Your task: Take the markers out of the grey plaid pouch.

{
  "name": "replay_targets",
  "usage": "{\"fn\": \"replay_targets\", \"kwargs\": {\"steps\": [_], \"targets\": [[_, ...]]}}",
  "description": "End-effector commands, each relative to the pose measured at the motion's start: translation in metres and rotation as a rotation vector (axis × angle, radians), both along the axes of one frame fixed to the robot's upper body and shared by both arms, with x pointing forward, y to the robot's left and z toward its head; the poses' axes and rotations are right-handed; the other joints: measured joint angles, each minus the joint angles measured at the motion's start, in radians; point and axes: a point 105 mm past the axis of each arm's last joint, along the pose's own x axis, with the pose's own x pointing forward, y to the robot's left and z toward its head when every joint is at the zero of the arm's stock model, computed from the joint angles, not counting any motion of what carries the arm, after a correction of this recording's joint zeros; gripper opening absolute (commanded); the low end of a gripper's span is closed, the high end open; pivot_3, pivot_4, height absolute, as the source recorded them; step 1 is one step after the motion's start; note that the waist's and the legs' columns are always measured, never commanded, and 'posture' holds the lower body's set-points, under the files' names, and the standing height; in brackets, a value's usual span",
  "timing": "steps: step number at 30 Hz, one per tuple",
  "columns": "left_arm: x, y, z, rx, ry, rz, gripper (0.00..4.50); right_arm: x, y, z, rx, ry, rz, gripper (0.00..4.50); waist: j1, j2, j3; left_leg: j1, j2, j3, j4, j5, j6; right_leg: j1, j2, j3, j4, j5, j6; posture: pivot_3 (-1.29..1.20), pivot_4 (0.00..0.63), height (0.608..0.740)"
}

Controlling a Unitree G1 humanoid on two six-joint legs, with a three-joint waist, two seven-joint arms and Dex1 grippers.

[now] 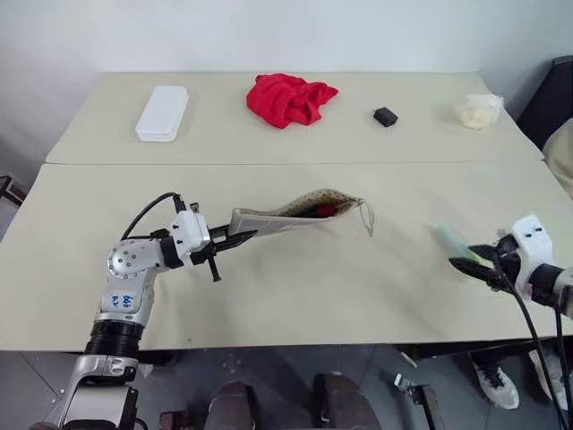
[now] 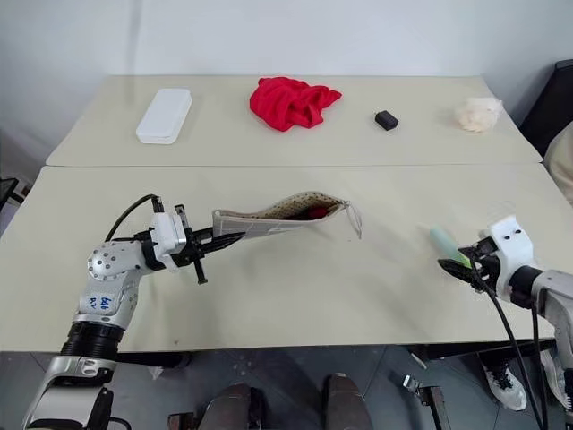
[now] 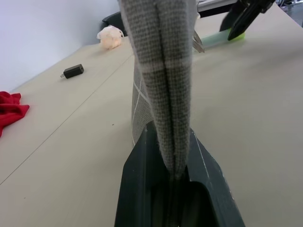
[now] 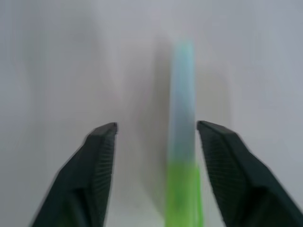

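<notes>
Two beige tables (image 1: 295,296) stand pushed together against a pale wall, the near one holding the work. At the near left, the left gripper (image 1: 235,240) points level toward the right with its fingers (image 3: 142,184) clamped tight on one end of the grey plaid pouch (image 1: 277,218). That pouch hangs out sideways above the tabletop, its far end gaping so the beige dotted lining shows, and a red marker (image 1: 326,211) sits just inside the mouth. A zipper loop (image 1: 368,218) dangles from the open end. At the near right, the right gripper (image 4: 156,132) hovers low over the table with its fingers (image 4: 99,161) spread apart, gripping nothing. A pale green marker (image 1: 452,240) lies on the table between and just past those fingertips, untouched by either. On the far table, from left to right, rest a white plastic box (image 1: 162,112), a crumpled red cloth (image 1: 288,98), a small black block (image 1: 385,116) and a pale fluffy wad (image 1: 478,110).
</notes>
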Motion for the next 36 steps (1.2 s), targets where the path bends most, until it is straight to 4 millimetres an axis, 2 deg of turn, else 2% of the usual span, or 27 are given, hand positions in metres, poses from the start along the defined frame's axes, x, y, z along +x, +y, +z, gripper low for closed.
{"fn": "replay_targets", "kwargs": {"steps": [1,3,7,10,12,15,20,25,30,34,36], "targets": [[-0.002,0.003,0.013,-0.013,-0.045,-0.002,0.00,-0.007,0.011,0.054,-0.066,-0.171,0.193,3.94,0.000,0.000,0.000,0.000,0.000,0.000,0.000,0.000,0.000,0.000,0.000,0.000,0.000,0.000,0.000,0.00,0.150,0.740],[-0.001,0.003,0.013,-0.013,-0.047,-0.005,0.00,-0.011,0.034,0.072,-0.025,-0.190,0.325,3.94,0.000,0.000,0.000,0.000,0.000,0.000,0.000,0.000,0.000,0.000,0.000,0.000,0.000,0.000,0.001,0.00,0.150,0.740],[-0.001,-0.003,0.013,-0.014,-0.053,-0.022,0.00,-0.002,0.096,0.106,0.000,-0.331,0.561,3.94,-0.011,0.000,0.000,0.001,0.000,0.000,0.000,0.000,0.000,0.000,0.001,0.001,0.000,0.001,0.000,0.00,0.150,0.740],[0.000,-0.007,0.013,-0.014,-0.055,-0.036,0.00,-0.001,0.129,0.111,-0.030,-0.357,0.688,3.37,-0.012,0.000,0.000,0.001,0.001,-0.001,0.000,0.000,0.000,0.000,0.001,0.000,0.000,0.001,-0.001,0.00,0.150,0.740],[-0.001,-0.012,0.013,-0.017,-0.055,-0.048,0.00,0.001,0.153,0.109,-0.052,-0.348,0.757,2.72,-0.007,0.000,0.000,0.001,0.000,-0.001,0.000,0.000,0.000,0.000,0.001,0.000,0.000,0.001,-0.001,0.00,0.150,0.740],[-0.001,-0.015,0.012,-0.018,-0.054,-0.055,0.00,0.003,0.174,0.109,-0.065,-0.346,0.817,1.69,0.001,0.000,0.000,-0.001,0.000,-0.001,0.000,0.000,0.001,-0.002,0.001,0.000,-0.001,0.001,-0.001,0.00,0.150,0.740],[-0.001,-0.015,0.012,-0.021,-0.050,-0.050,0.00,0.008,0.196,0.108,-0.109,-0.367,0.853,0.04,0.000,0.000,0.000,-0.002,0.000,-0.001,0.000,0.000,0.001,-0.002,0.001,0.000,-0.001,0.001,-0.001,0.00,0.150,0.740],[0.001,-0.016,0.012,-0.022,-0.051,-0.051,0.00,0.021,0.197,0.095,-0.157,-0.326,0.803,0.04,0.000,0.000,0.000,-0.002,0.000,-0.001,0.000,0.000,0.001,-0.002,0.001,0.000,0.000,0.001,-0.001,0.00,0.150,0.740],[0.001,-0.018,0.012,-0.027,-0.052,-0.053,0.00,0.028,0.200,0.073,-0.239,-0.263,0.813,0.04,-0.002,0.000,0.000,-0.002,0.000,-0.001,0.000,0.000,0.001,-0.002,0.001,0.000,0.000,0.001,-0.001,0.00,0.150,0.740],[0.000,-0.019,0.012,-0.031,-0.052,-0.058,0.00,0.035,0.206,0.065,-0.307,-0.259,0.816,0.04,-0.003,0.000,0.000,-0.002,0.000,-0.001,0.000,0.000,0.001,-0.002,0.001,0.000,0.000,0.001,-0.001,0.00,0.150,0.740],[0.000,-0.020,0.011,-0.032,-0.050,-0.062,0.00,0.045,0.209,0.065,-0.344,-0.280,0.771,0.04,-0.003,0.000,0.000,-0.002,0.000,0.000,0.000,0.000,0.001,-0.002,0.001,0.000,0.000,0.001,-0.001,0.00,0.150,0.740]]}}
